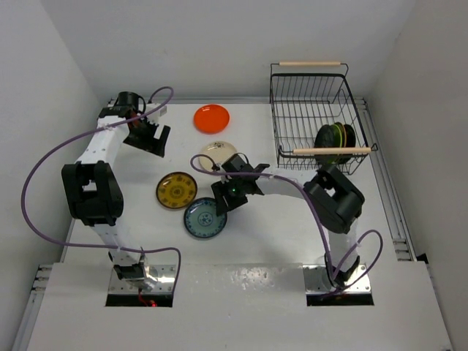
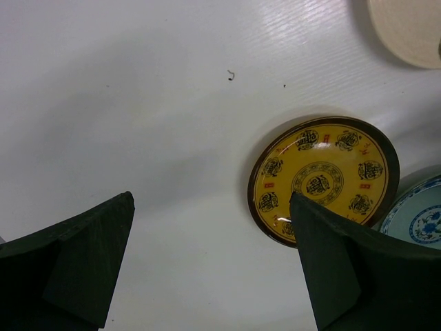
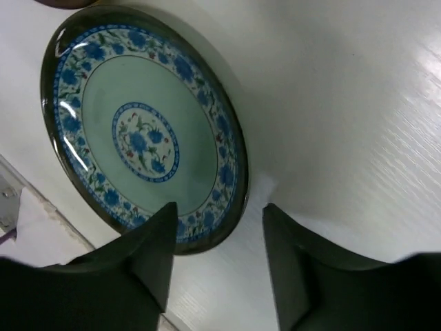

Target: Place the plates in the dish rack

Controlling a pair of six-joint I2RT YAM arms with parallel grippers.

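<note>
plates lie in two groups. four rest flat on the white bench (image 1: pixel 285 234). a plain glossy orange-red plate (image 1: pixel 211 118) sits at the far side. a matte cream plate (image 1: pixel 219 150) is partly hidden under the right arm. a yellow-brown plate (image 1: pixel 176 190) has a dark rim and a ring of black medallions. a blue-grey plate (image 3: pixel 138 131) has a pale green well, a blue flower border and a dark glazed rim. the yellow-brown and blue-grey plates lie just beside each other. the rest, glossy black plates (image 1: pixel 324 142) with a lime green plate (image 1: pixel 338 139) between them, stand on edge together in the near part of the dish rack (image 1: pixel 307 102). the rack is a black wire rectangular basket with two pale wooden rod handles, at the far right of the bench.

the right jaws stand partly open over the rim of the blue-grey plate. one dark wedge-shaped finger (image 3: pixel 155 248) is over the plate's border and the other over bare bench, with the rim in the gap between them. whether they touch the rim i cannot tell; nothing is lifted. the left jaws are spread wide and hold nothing, hanging above bare bench at the far left, with the yellow-brown plate near one finger.
</note>
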